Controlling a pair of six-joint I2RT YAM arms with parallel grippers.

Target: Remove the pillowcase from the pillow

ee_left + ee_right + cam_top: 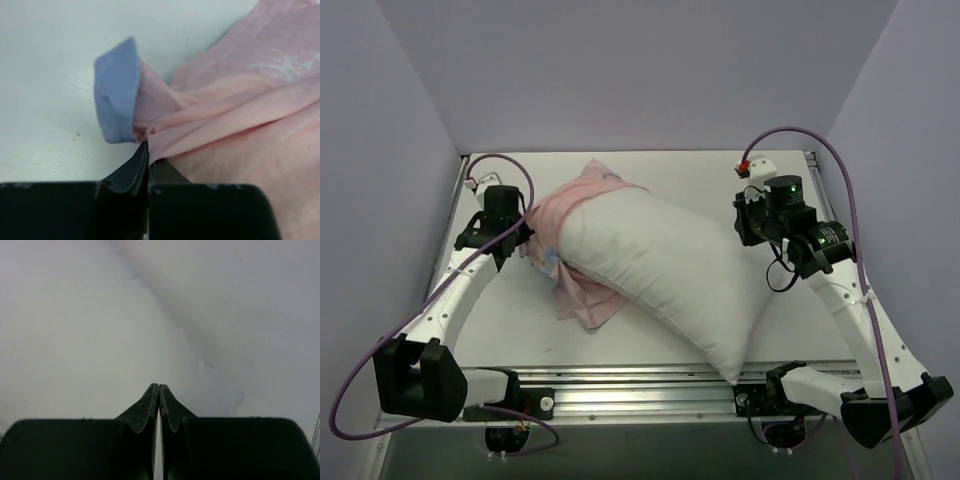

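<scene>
From the top view we see the pillow lying slantwise across the white counter, its bare near-right corner reaching the counter's near edge. The pillowcase shows its pale pink inside, bunched around the pillow's far-left end and spilling out in a crumpled heap on the pillow's near-left side. The left hand sits at the left edge of that pink fabric, touching it, while the right hand is just beside the pillow's right side. From the left wrist view we see the left hand with its fingers clamped on a gathered fold of the pillowcase. The pink cloth puckers into the tips, and a turned-up blue hem stands just to the left of them above the counter. A faint snowflake print shows through the pink at the far right. From the right wrist view, the right hand has its fingers pressed together with nothing visible between them. A plain white surface with a soft crease fills the rest, and we cannot tell whether it is the pillow.
</scene>
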